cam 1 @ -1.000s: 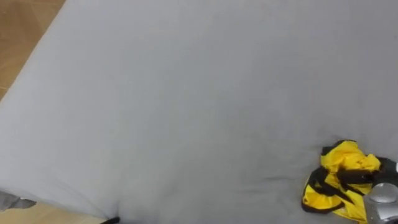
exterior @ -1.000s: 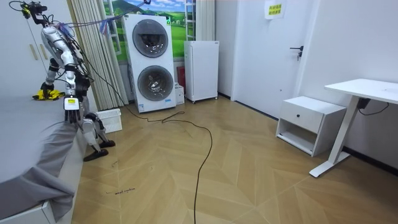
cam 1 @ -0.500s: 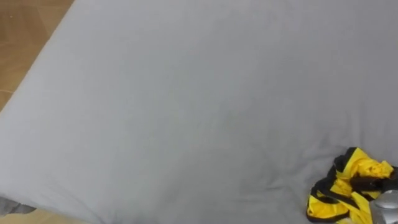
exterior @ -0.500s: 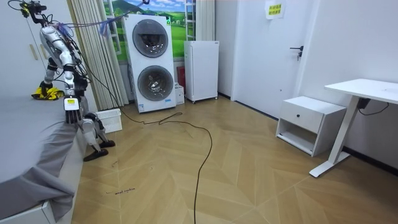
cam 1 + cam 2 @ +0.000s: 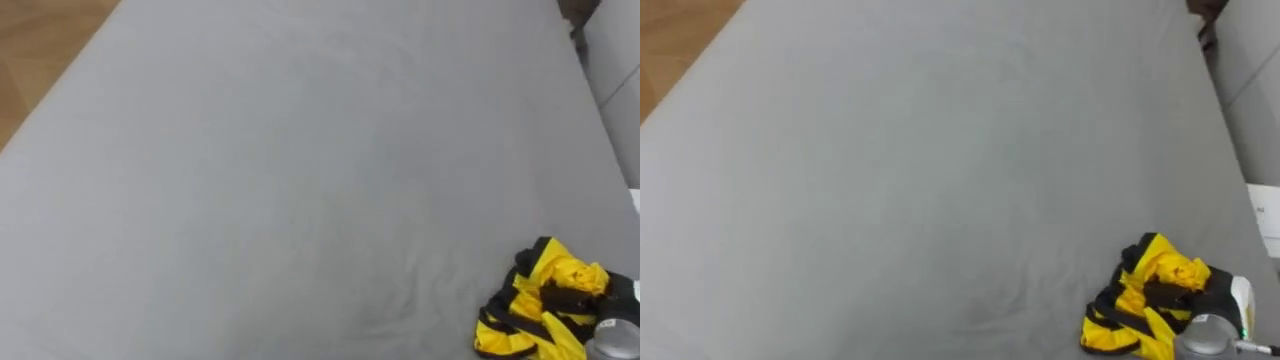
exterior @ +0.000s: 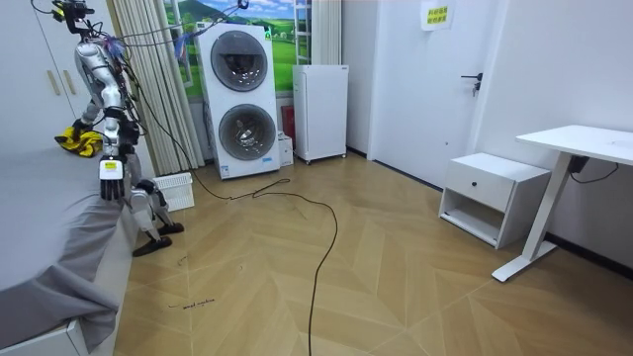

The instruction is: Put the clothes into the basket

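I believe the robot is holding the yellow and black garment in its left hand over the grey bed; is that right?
Not quite: it is the right hand that holds the yellow and black garment over the grey bed. The left eye view shows that hand at the lower right edge, closed on the cloth.

**Soft, even light; gentle shadows**

The room is bright, evenly lit and white-toned. The pale wooden herringbone floor [image 6: 376,267] has a mild sheen, and soft shade pools under the low white bedside cabinet [image 6: 492,193]. Seen from above, the smooth grey bedsheet [image 5: 280,150] is flatly lit, its creases barely shaded. The crumpled yellow and black garment [image 5: 545,310] looks vivid, with a thin soft shadow hugging its edge.
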